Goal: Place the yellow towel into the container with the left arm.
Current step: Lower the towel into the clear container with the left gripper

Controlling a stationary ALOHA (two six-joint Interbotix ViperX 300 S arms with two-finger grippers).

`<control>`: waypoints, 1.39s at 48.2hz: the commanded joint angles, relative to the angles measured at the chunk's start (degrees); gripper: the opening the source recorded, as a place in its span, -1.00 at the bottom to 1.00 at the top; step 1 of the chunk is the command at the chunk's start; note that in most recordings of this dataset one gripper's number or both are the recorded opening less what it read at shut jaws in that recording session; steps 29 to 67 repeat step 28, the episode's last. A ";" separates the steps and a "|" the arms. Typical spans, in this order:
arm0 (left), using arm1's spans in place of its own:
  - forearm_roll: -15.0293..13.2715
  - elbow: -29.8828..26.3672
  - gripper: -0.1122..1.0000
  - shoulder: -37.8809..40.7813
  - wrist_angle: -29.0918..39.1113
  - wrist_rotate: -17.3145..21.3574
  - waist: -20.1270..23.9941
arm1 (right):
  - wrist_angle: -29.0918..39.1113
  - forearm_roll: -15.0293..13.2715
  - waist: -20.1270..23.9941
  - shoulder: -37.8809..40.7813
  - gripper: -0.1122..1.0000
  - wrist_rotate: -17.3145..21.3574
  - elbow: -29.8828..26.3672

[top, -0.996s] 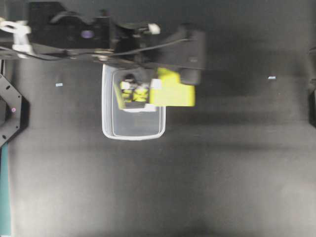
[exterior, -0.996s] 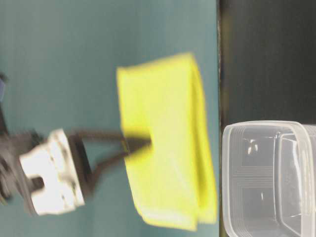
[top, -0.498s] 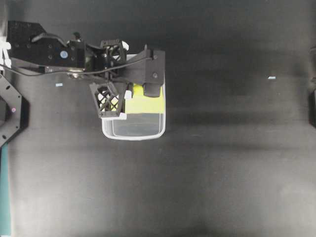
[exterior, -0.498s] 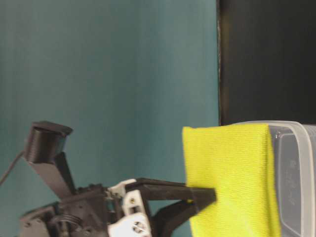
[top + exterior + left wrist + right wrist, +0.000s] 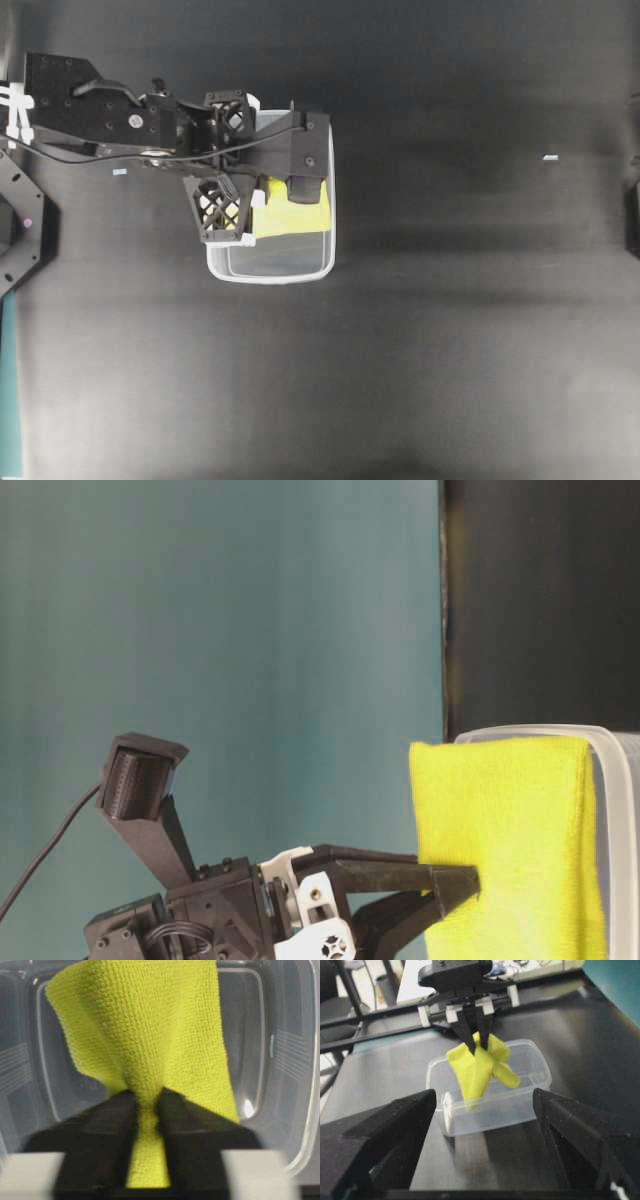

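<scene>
One black robot arm, the left arm [image 5: 110, 115], reaches in from the left of the overhead view and ends over the clear container [image 5: 270, 268] on the dark table [image 5: 450, 330]. The step in hand looks like the release: the yellow towel [image 5: 290, 212] hangs down into the container and needs to be let go so that all of it settles inside. To do this well, the fingers should part fully while the towel's lower end is below the rim, then lift straight up so no fold snags and drags back out. In the right wrist view one corner of the cloth lies close to the near wall, so it could drape over the rim if dropped carelessly.

The left gripper [image 5: 146, 1125] has its two black fingers [image 5: 105, 1130] close together, with a narrow pinch of towel between them; the cloth fans out wide beyond the tips. It grips the towel and nothing else. Farther right, the right gripper [image 5: 485, 1145] is spread wide, holding nothing, well apart from the container.
</scene>
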 commanded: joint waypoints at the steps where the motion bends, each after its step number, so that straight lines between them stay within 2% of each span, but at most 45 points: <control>1: 0.18 0.00 -0.25 -0.09 -0.35 0.09 0.53 | -0.62 0.18 -0.18 0.44 0.56 0.00 -0.53; 8: 0.18 1.23 0.55 -0.62 -3.52 1.14 0.62 | -0.53 0.18 -0.18 0.62 0.56 0.00 -0.26; 12: 0.18 1.67 0.79 -1.76 -7.03 0.97 0.70 | -0.53 0.18 -0.18 0.53 0.56 0.00 0.00; 19: 0.18 0.97 0.78 -5.36 -8.35 -0.18 0.44 | -0.62 0.18 -0.18 0.35 0.56 0.00 0.00; 28: 0.18 1.76 0.80 -14.15 -8.96 -2.90 0.26 | -0.53 0.18 -0.18 0.35 0.56 0.00 0.26; 67: 0.18 1.76 0.80 -14.15 -8.96 -2.90 0.26 | -0.53 0.18 -0.18 0.35 0.56 0.00 0.26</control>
